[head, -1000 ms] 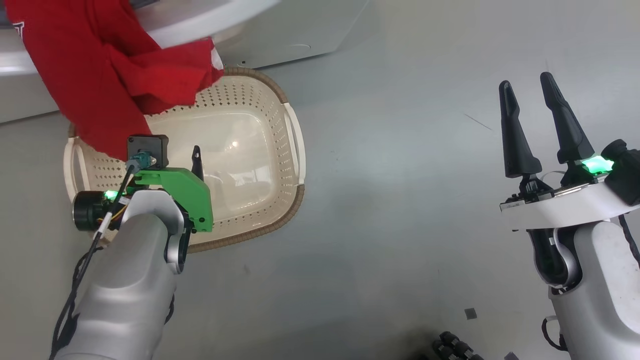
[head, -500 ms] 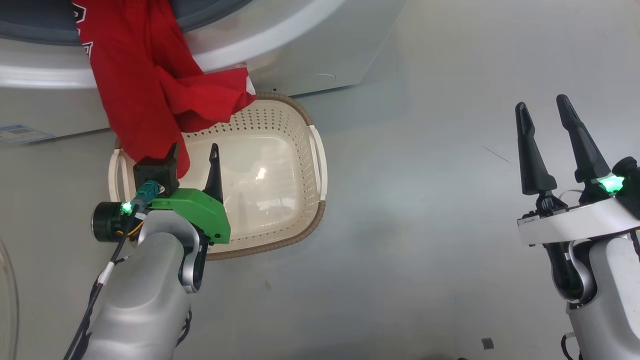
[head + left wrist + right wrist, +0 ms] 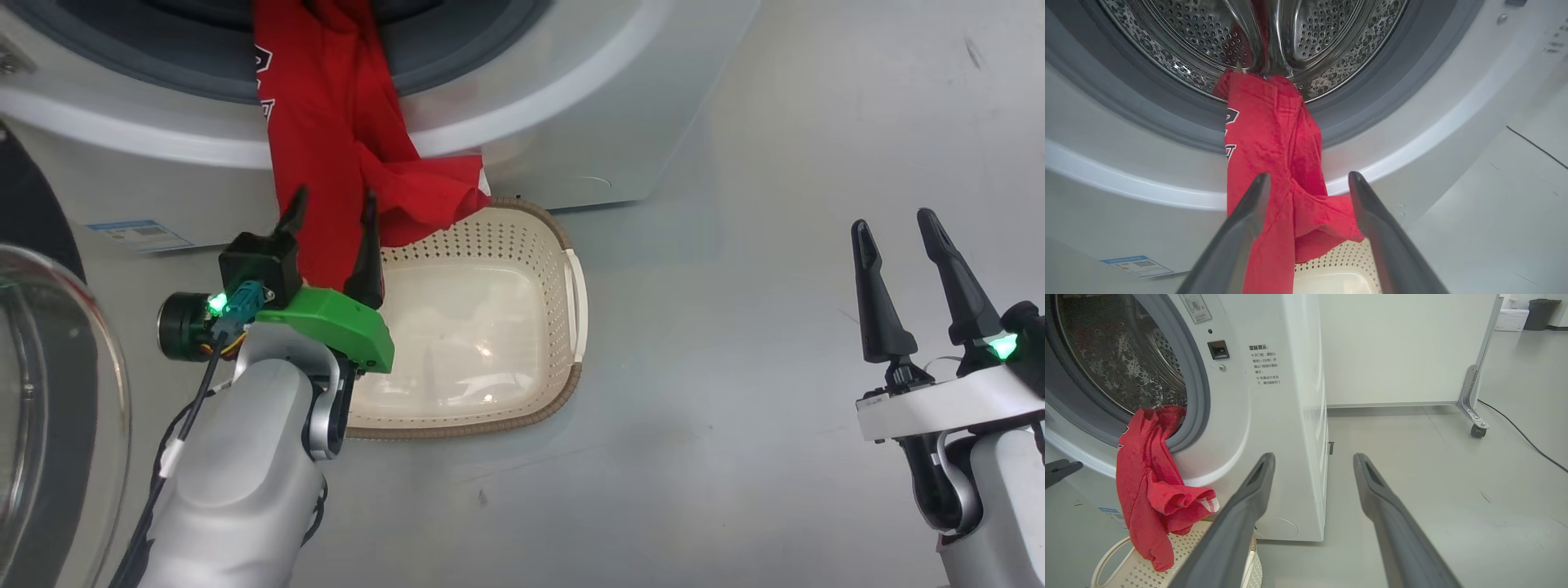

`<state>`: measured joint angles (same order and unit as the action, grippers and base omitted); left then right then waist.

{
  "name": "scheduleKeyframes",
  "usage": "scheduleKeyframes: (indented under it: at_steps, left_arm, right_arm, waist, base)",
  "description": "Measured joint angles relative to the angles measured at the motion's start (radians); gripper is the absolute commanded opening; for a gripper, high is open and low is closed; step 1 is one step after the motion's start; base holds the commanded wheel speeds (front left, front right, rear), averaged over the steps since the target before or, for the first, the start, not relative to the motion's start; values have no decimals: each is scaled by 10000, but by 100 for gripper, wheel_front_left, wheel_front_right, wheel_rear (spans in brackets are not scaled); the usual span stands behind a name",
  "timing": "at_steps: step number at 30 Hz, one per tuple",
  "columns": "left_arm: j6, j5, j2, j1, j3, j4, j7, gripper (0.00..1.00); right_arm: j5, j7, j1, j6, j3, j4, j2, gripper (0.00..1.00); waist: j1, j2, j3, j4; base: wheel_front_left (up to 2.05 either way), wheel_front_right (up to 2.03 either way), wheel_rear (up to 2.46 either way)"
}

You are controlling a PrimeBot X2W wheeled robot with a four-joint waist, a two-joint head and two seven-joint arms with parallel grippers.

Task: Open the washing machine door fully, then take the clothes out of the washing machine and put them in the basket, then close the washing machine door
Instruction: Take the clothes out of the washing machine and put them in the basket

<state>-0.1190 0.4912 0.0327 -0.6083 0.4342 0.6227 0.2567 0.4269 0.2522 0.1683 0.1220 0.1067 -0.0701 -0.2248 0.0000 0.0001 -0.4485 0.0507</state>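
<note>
The clothes [image 3: 326,147], a red garment with lettering, hang out of the steel drum [image 3: 1314,32] over the grey seal of the white washing machine [image 3: 571,98], and their lower fold droops over the far rim of the cream basket [image 3: 563,245]. My left gripper [image 3: 331,208] is open, its fingers standing either side of the hanging cloth [image 3: 1265,143] just above the basket's far left corner. The washing machine door [image 3: 57,392] stands swung open at the left, glass bowl showing. Far to the right, my right gripper [image 3: 891,220] is open over bare floor.
A blue label [image 3: 135,234] marks the machine's lower front. In the right wrist view, the machine's side [image 3: 1306,416] is close on the left, with a white panel on a caster [image 3: 1478,430] and a floor cable [image 3: 1523,437] behind. Grey floor lies right of the basket.
The head camera has tilted up, bringing the drum opening and the door into view. My left gripper has risen from over the basket to the hanging garment. The right arm holds still.
</note>
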Motion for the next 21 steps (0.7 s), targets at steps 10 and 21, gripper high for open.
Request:
scheduleKeyframes:
  at_steps: [10,21]
  left_arm:
    - [0,-913,-15,821,-520,-1499,0,100]
    - [0,-1457,-10,2208,-704,-2564,0,100]
  right_arm:
    - [-167,0,-459,0,-150,-13,61,100]
    - [-420,0,-954,0,-405,-17,130,100]
  waist:
    - [0,0,771,-405]
    - [0,0,1387,-655]
  base:
    - [0,0,0]
    - [0,0,0]
